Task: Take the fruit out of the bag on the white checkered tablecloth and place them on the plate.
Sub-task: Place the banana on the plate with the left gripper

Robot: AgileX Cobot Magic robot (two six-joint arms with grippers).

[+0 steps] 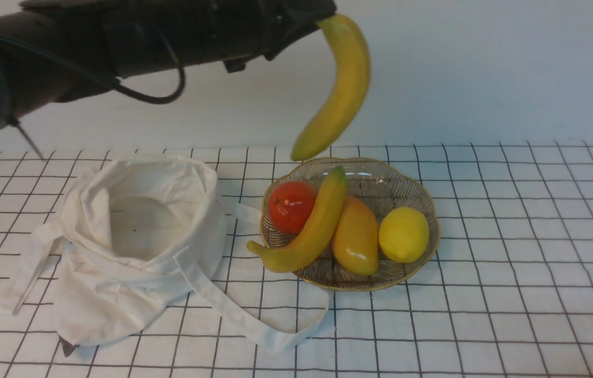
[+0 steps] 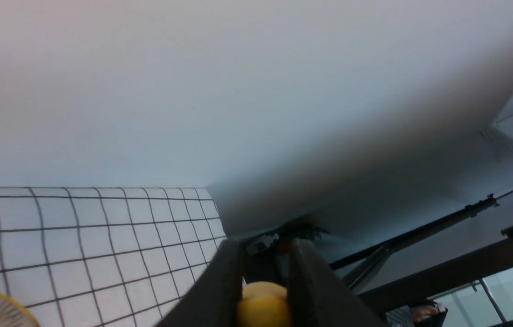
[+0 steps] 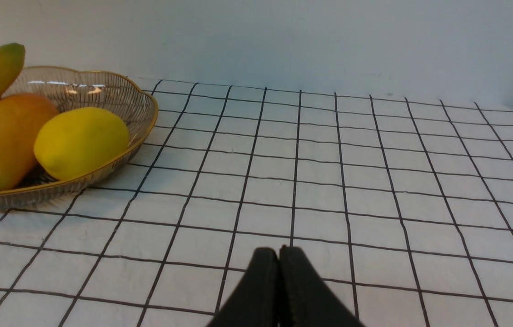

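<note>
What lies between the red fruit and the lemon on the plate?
In the front view, the green-tipped banana and the orange-yellow mango lie between them.

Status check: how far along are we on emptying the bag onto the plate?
Done: a red fruit, green-tipped banana, mango-shaped fruit and lemon lie on the plate. In hand: the left hand grips the yellow banana, which hangs in the air above the plate. Left: lower and release it. The bag shows no fruit in its open mouth.

You are seeing a soft, matt cloth bag (image 1: 117,283), a glossy ribbed glass plate (image 1: 380,184), and a smooth, faintly shining slim banana (image 1: 346,84).
</note>
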